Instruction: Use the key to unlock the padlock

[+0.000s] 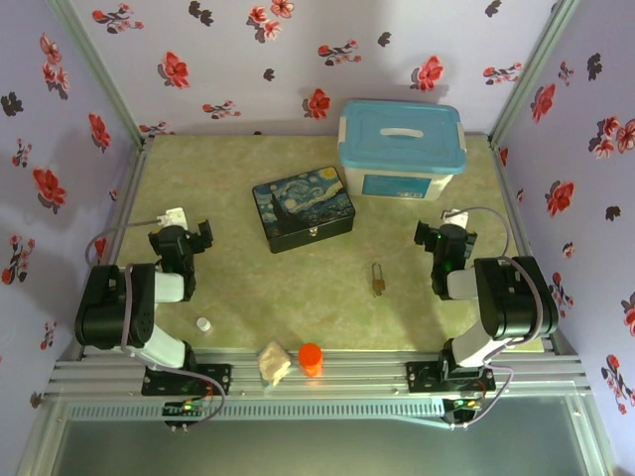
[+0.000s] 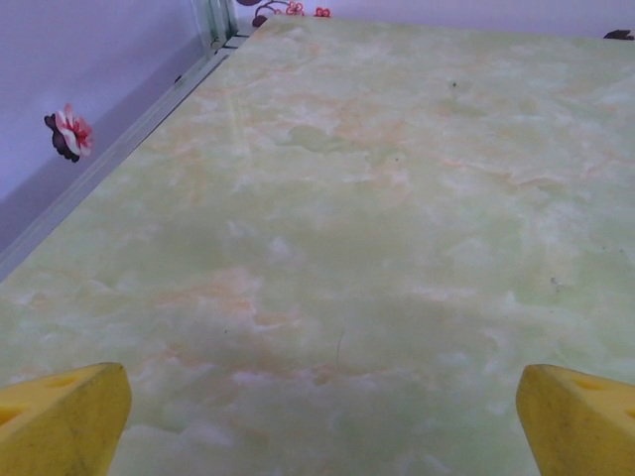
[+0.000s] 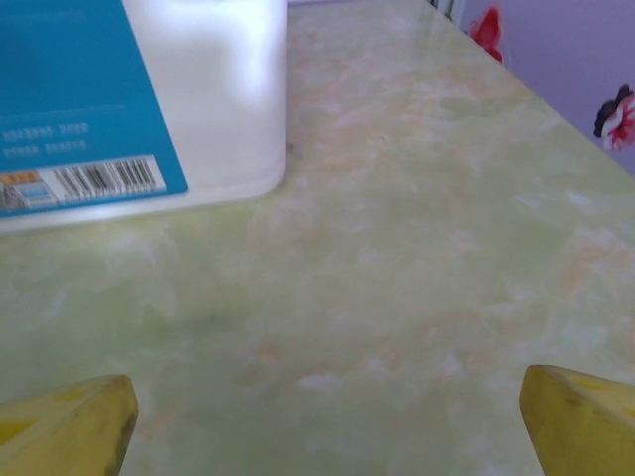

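The bin [image 1: 402,149] sat upper right, the painted tin [image 1: 303,208] at centre. Left gripper [image 2: 319,421] and right gripper [image 3: 322,421] gaped wide, empty. The padlock [image 1: 378,280] lay lower right of centre; the key perhaps lay against it. A careless pinch could skid either away.

Overhead view is bright and even, with soft light from above: the painted tin [image 1: 303,210] and the blue-lidded storage box [image 1: 401,149] throw only faint, short shadows on the marbled table [image 1: 248,297]. The frame posts [image 1: 94,69] lean outward near the edges, a mild wide-angle bend. Left wrist view: the tabletop carries a pale, washed-out sheen toward the far side, and the yellow fingertips [image 2: 60,421] in the 2 lower corners are soft, out of focus. Right wrist view: strong white glare on the box's wall, the barcode label [image 3: 89,178] slightly blurred, colours hazy.
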